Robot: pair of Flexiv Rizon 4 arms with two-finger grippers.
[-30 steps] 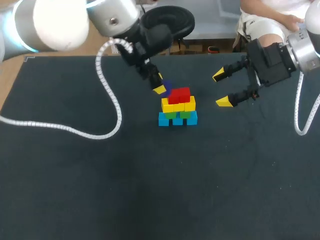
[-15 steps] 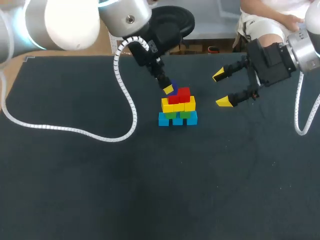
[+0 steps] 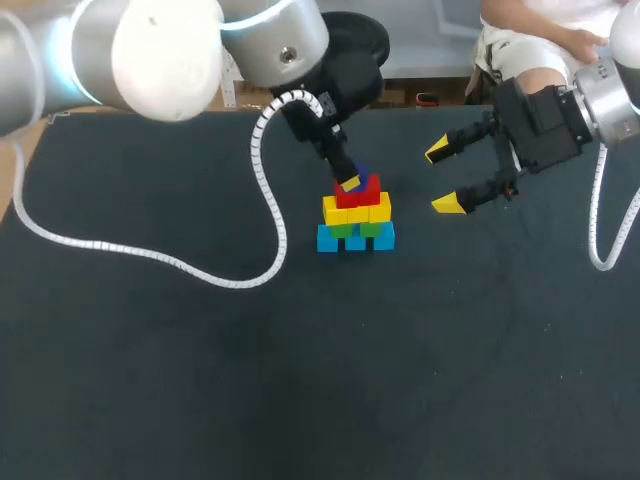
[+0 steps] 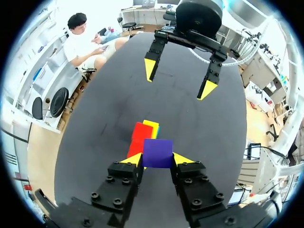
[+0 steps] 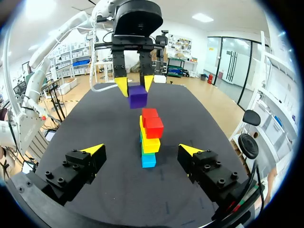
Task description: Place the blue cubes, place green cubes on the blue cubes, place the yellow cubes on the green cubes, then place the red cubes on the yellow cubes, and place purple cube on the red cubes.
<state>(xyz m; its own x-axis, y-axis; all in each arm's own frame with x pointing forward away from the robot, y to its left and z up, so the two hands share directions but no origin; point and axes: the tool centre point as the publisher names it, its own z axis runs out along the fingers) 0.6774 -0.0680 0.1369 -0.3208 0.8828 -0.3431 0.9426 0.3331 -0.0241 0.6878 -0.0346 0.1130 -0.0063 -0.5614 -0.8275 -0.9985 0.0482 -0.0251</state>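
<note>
Step in hand: last tier. L jaws grasp purple cube [image 4: 157, 153] and hold it just above red cubes [image 5: 153, 124], not yet seated. Stack (blue, green, yellow, red tiers) stands near worktop [image 3: 150, 380] far edge, approx. mid-width. R jaws released, empty, apart from stack. Next move, est.: centre cube over reds, lower, release.

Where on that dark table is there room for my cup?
Bare: the dark table between the coloured cube stack and its near edge. A white coiled cable crosses the left part. Crowded: over the stack, where the left gripper holds a purple cube, the open right gripper beside it.
</note>
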